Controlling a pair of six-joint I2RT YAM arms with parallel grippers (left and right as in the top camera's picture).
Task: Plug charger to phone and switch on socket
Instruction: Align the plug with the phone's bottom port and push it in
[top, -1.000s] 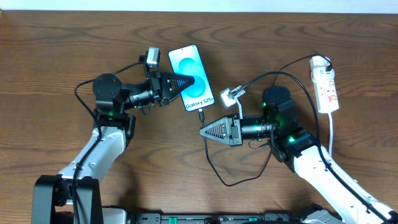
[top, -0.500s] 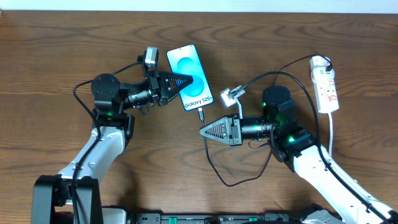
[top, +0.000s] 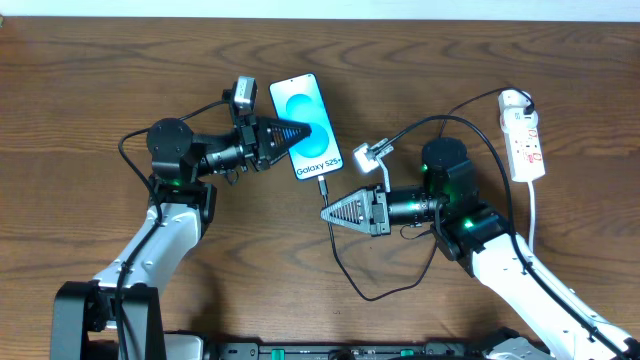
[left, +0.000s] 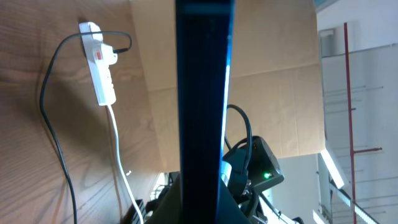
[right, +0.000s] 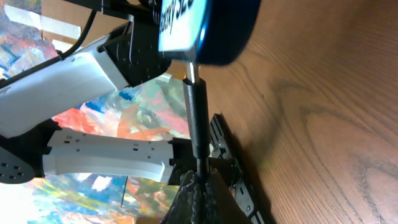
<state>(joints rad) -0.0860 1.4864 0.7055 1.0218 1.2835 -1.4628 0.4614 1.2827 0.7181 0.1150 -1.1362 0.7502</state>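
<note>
— Phone (top: 318, 150): where do we have it?
— Upper middle of the overhead frame, slanted and screen up over the wooden table (top: 80, 80). Our left gripper (top: 308, 129) reaches in from the left with its fingers pinched on it. The left wrist view shows it edge-on between them. It is held up off the wood.
— And the charger (top: 323, 186)?
— Our right gripper (top: 324, 212), just below centre, is clamped on the black cable behind the plug tip. The tip meets the phone's lower edge, with bare metal showing in the right wrist view. The rest of the cable loops toward the bottom of the frame.
— The socket (top: 527, 140)?
— At the far upper right, well apart from both grippers, its white cord (top: 536, 215) trailing downward
</note>
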